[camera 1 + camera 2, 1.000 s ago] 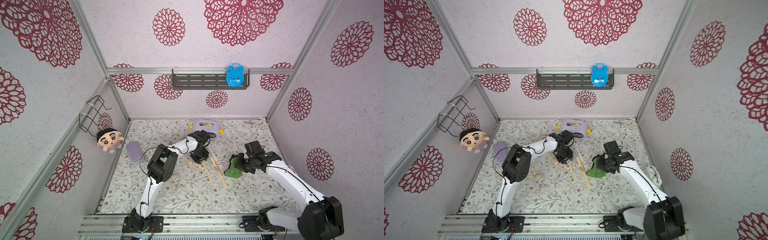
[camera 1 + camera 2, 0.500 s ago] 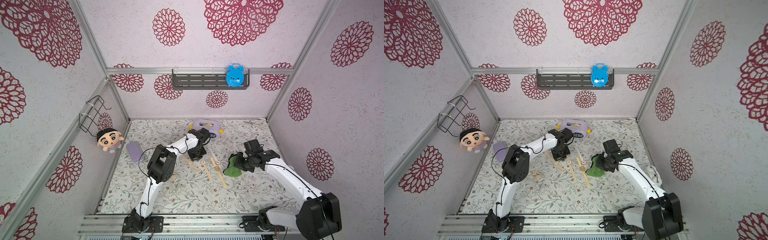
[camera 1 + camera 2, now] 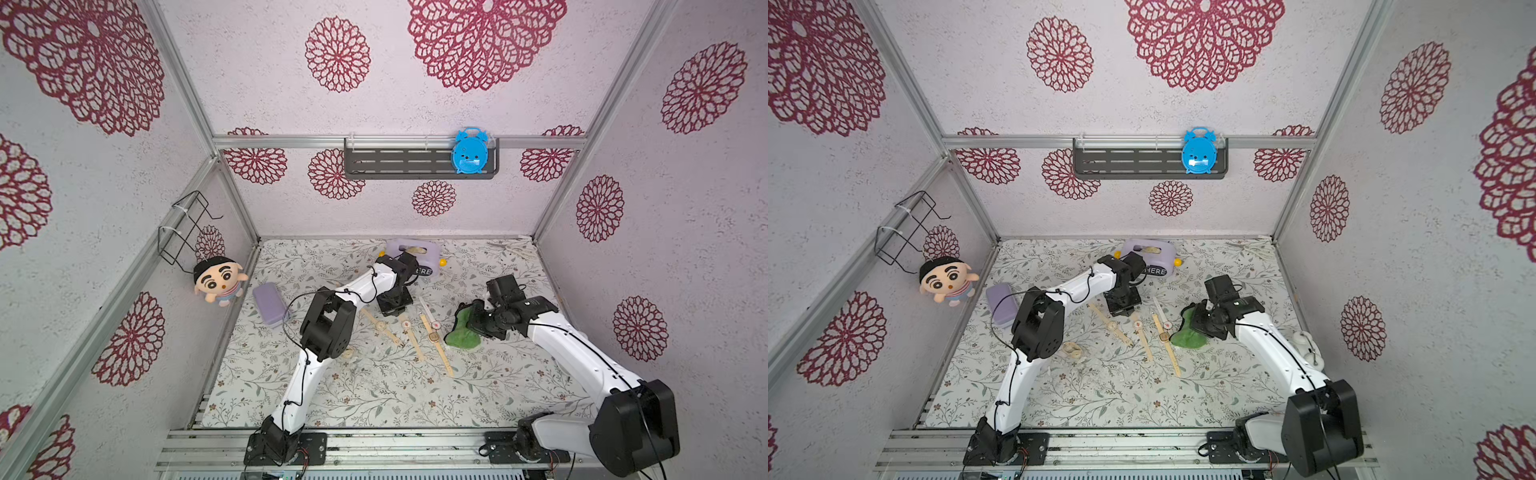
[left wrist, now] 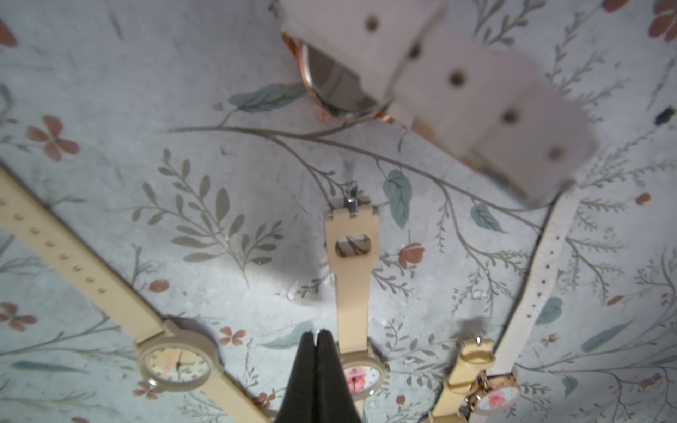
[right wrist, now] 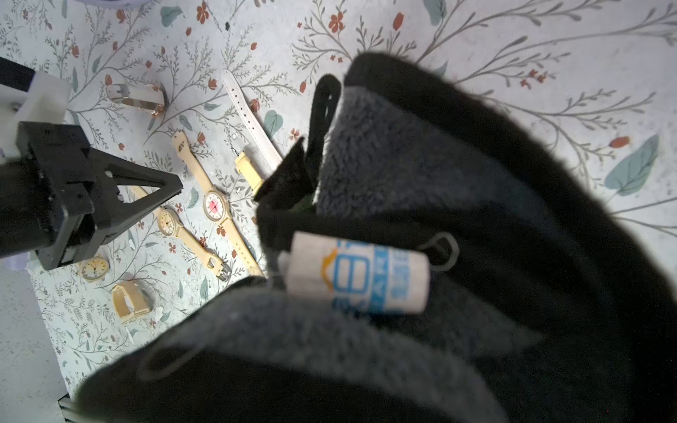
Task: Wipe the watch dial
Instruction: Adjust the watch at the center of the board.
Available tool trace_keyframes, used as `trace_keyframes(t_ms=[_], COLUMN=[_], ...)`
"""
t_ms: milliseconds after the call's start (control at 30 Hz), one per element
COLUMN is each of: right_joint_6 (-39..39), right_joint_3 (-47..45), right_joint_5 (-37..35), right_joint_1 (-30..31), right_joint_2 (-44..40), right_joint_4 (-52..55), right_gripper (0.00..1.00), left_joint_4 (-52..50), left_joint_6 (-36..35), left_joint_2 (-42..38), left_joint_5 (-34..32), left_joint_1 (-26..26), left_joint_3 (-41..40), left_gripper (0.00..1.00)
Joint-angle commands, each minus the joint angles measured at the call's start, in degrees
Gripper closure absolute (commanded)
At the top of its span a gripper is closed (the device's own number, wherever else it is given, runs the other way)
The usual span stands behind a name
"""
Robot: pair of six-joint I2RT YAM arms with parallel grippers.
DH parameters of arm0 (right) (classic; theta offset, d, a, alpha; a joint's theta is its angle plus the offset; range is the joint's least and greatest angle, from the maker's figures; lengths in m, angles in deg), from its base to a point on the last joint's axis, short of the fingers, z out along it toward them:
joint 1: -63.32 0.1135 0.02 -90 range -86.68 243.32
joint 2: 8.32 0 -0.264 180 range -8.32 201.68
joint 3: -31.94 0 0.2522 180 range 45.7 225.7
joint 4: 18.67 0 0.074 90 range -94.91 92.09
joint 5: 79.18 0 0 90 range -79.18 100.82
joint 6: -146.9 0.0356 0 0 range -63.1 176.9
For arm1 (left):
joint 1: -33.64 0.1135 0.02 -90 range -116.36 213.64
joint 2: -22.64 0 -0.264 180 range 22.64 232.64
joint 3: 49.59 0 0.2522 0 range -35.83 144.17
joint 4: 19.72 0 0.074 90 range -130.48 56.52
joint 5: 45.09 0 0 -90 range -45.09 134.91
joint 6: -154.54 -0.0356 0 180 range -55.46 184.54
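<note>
The left wrist view shows the left gripper (image 4: pixel 317 335) pinched fully together on nothing, just beside the pink-dial watch (image 4: pixel 361 377). The dial is plain there, while both top views leave it a speck. In a top view the cloth (image 3: pixel 461 338) is green, bunched in the clamped right gripper (image 3: pixel 471 322). The right wrist view shows it as a dark heap with a white label (image 5: pixel 357 276), hiding the jaws. From above, that watch lies on the mat (image 3: pixel 374 395) at 5 o'clock of the left gripper and 9 o'clock of the right gripper, near the cloth.
</note>
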Motion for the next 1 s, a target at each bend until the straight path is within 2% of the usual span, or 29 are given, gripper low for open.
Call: trace_keyframes(t_ms=[0,267,400,600,967], right_joint_6=[-1.2,-1.0,-1.0,-1.0,-1.5], right_joint_3=[2.0,1.9,2.2,2.9,3.6], right_joint_5=[1.0,1.2,1.4,1.8,1.8], right_joint_1=[-0.2,-0.2,-0.2,-0.1,-0.1], right_joint_2=[0.2,1.1,2.2,3.5,4.4], right_joint_4=[-0.8,-1.4,-1.8,-2.0,-1.6], right_gripper=[1.00,1.00,1.00,1.00,1.00], left_joint_4=[2.5,2.7,1.5,0.1,1.6], left_joint_6=[-1.3,-2.6,-4.0,-4.4,-3.7], left_joint_2=[1.6,-0.3,-0.6,1.1,3.3], left_joint_5=[0.8,-2.0,-3.9,-3.5,-0.8], left_joint_1=[0.6,0.6,0.6,0.6,0.8], left_joint_3=[0.5,0.1,2.9,6.3,4.5], left_gripper=[1.00,1.00,1.00,1.00,1.00])
